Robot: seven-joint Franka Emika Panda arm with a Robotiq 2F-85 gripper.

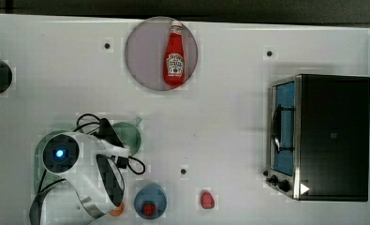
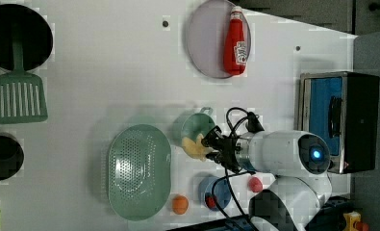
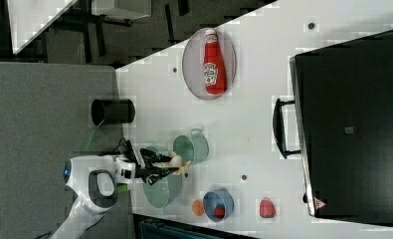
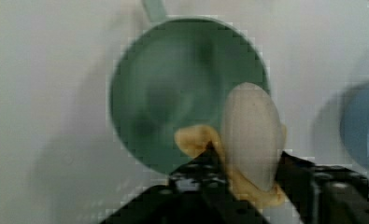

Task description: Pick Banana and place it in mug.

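The dark teal-green mug [image 4: 173, 93] stands on the white table beside the pale green colander; I also see the mug [image 2: 195, 126] in the left view and the mug [image 3: 191, 148] in the right view. The pale yellow banana [image 4: 250, 135] hangs over the mug's rim, partly above its inside. My gripper [image 4: 247, 186] has a finger on each side of the banana and is shut on it. In the left view the banana [image 2: 196, 147] sits at the tips of the gripper [image 2: 209, 147], between mug and colander. In the top view my arm [image 1: 79, 159] covers part of the mug [image 1: 129, 136].
A perforated colander [image 2: 138, 171] lies close to the mug. Nearby are a blue bowl [image 2: 211, 190], an orange ball [image 2: 180, 204] and a red strawberry piece [image 2: 255, 184]. Farther off are a ketchup bottle [image 2: 235, 41] on a plate, a toaster oven [image 2: 339, 120] and a green spatula [image 2: 19, 96].
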